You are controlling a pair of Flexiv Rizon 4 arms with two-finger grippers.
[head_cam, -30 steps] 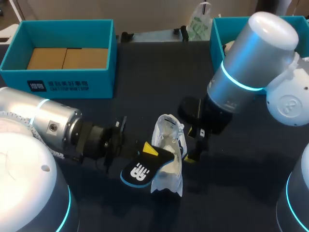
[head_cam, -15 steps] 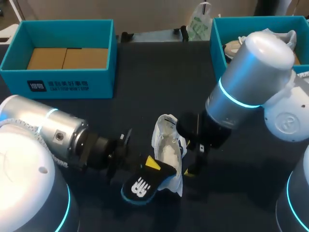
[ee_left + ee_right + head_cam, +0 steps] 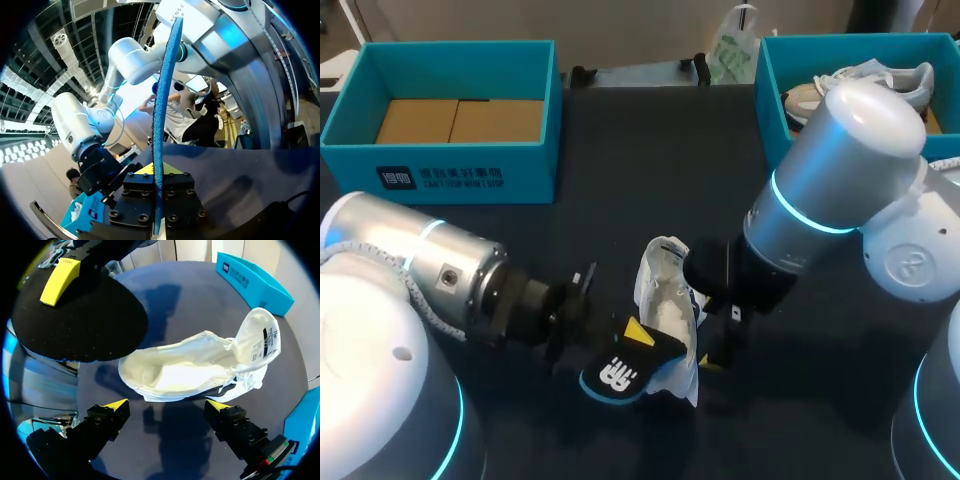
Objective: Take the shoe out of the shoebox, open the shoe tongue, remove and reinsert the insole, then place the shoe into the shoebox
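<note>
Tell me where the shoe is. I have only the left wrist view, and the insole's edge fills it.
Observer: The white shoe lies on the table right beside the black insole that the left gripper holds.
Operator: Say whether the right gripper has it.
Observer: No. The right gripper is open, and the shoe lies just ahead of its fingers.
Operator: Report the tongue.
Observer: The tongue is folded back, clear of the opening, and the inside of the shoe shows white.
</note>
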